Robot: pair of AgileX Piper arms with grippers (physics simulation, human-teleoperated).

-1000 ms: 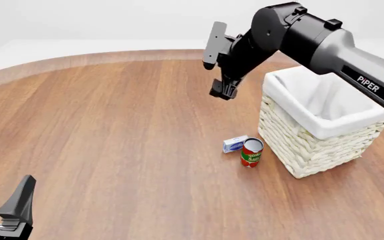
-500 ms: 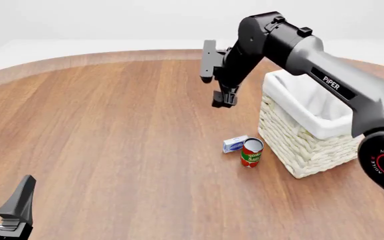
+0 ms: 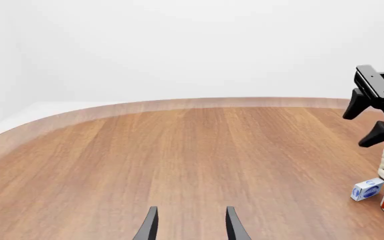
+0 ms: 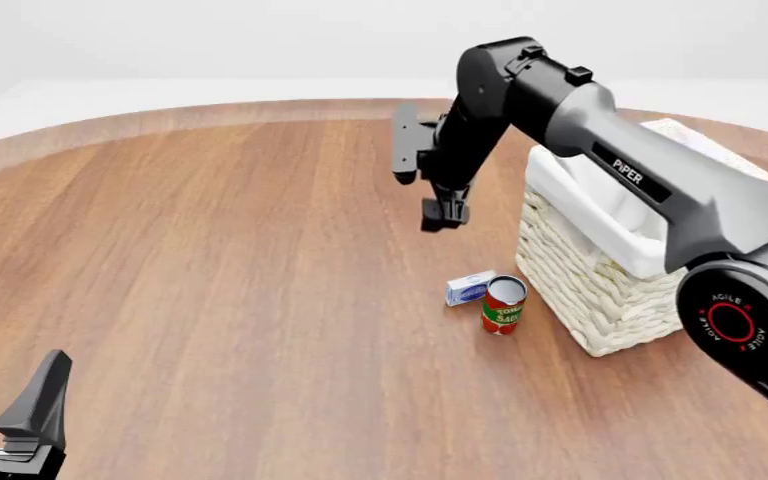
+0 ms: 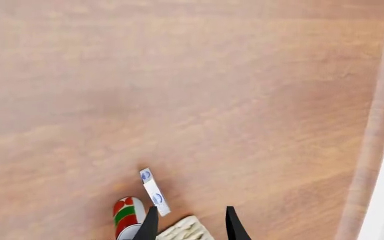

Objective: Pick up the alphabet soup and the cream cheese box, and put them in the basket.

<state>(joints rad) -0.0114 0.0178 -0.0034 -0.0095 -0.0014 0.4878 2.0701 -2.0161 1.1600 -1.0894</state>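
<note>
Right gripper [image 4: 439, 213] hangs empty, fingers apart, above the table [image 4: 224, 250] beside the basket [image 4: 598, 300]; judged next: descend squarely over the cream cheese box [image 4: 470, 288] at mid-table, close beside the red-green can [image 4: 503, 305], without nudging that can; alphabet soup unseen; left gripper [image 3: 189, 225] open, idle.

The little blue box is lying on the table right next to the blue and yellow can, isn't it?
Not quite. The box does lie on the table, but the can beside it is red and green, not blue and yellow. The front view shows this; no blue and yellow can is visible in any view.
</note>
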